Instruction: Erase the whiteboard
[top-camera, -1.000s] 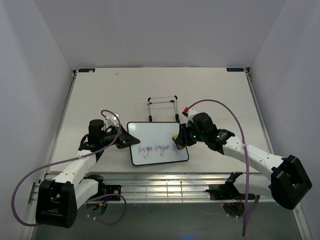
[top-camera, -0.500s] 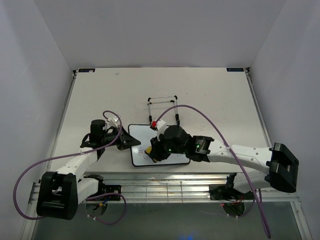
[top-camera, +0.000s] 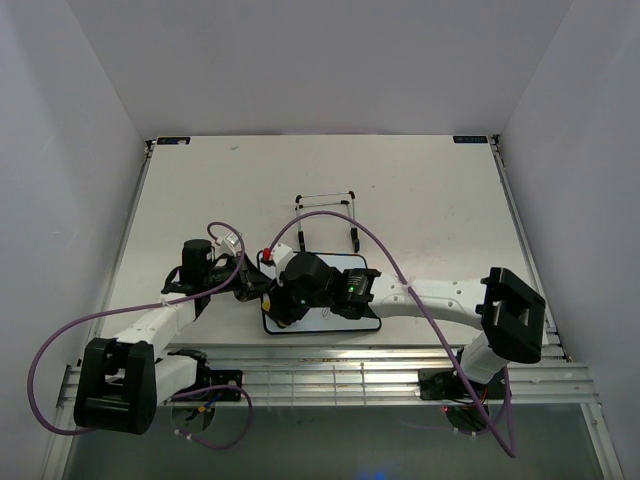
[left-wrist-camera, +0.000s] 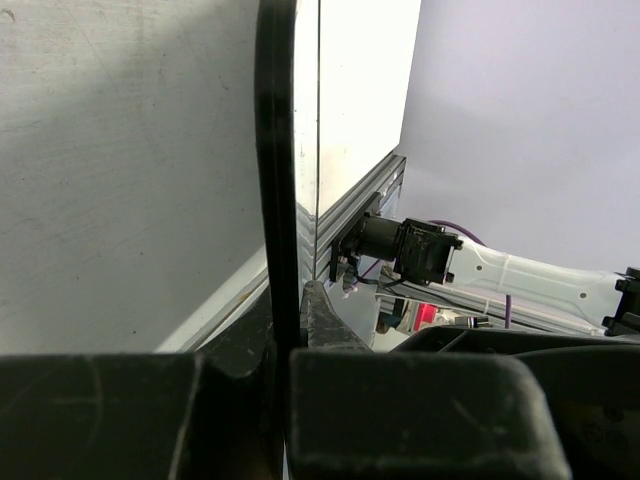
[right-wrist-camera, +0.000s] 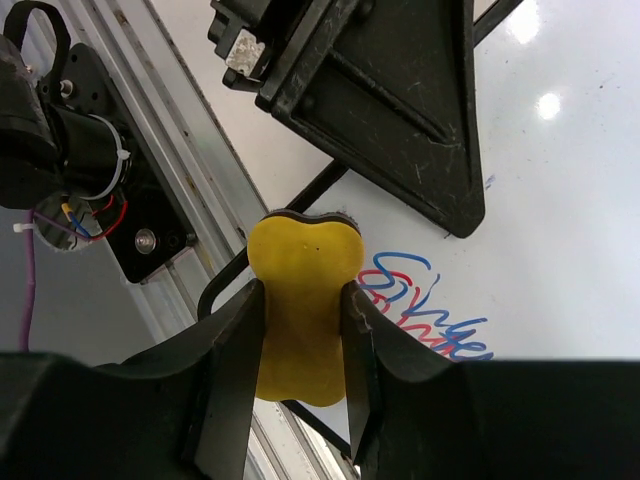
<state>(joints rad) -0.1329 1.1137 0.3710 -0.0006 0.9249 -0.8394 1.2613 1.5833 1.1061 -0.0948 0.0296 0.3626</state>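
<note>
My right gripper (right-wrist-camera: 302, 340) is pinching the yellow eraser (right-wrist-camera: 300, 290) at the near-left corner of the whiteboard (top-camera: 330, 322), which stands tilted on the worktop. My left gripper (left-wrist-camera: 285, 345) is clamped on the whiteboard's left edge. The eraser overhangs the frame, so I judge it could catch there and drag the whiteboard out of that pinch. Only the right wrist view shows the red-blue writing (right-wrist-camera: 430, 310) just beside the eraser. From above, my arm hides it.
</note>
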